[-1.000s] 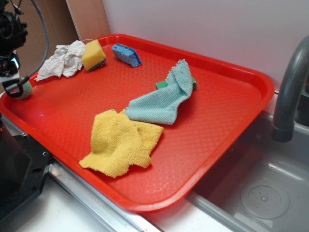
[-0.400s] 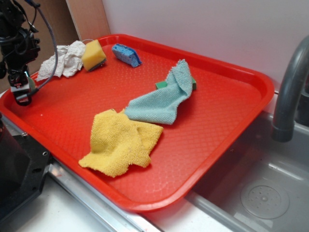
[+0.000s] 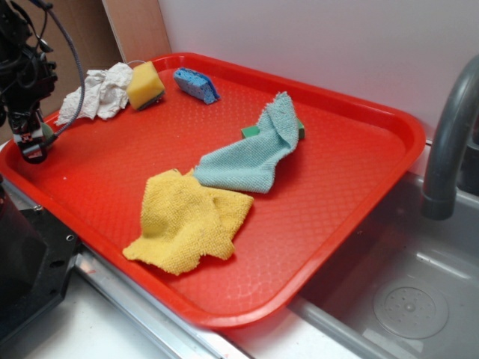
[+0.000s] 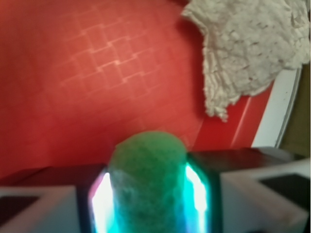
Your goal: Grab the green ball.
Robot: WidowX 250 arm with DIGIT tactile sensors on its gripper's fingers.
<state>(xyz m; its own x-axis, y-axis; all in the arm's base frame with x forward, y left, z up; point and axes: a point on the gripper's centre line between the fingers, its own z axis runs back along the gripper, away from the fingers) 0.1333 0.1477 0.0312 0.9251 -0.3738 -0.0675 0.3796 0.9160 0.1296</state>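
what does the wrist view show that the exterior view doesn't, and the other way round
Only the wrist view shows the green ball plainly, squeezed between the pincer fingers.

Only the exterior view shows the yellow sponge, blue sponge, teal cloth lying over a green block, yellow cloth, and the faucet over the sink.

Both show the red tray and the crumpled white cloth at its edge; in the exterior view the ball is barely a sliver at the pincer.

The red plastic tray (image 3: 352,187) looks glossy with an embossed diamond grid. The small teal-green ball (image 4: 147,182) is matt and fuzzy. The crumpled white cloth (image 4: 248,51) looks rough and creased; the teal (image 3: 251,153) and yellow woven cloths (image 3: 187,221) are coarse-textured. The grey faucet (image 3: 449,142) seems smooth metal.
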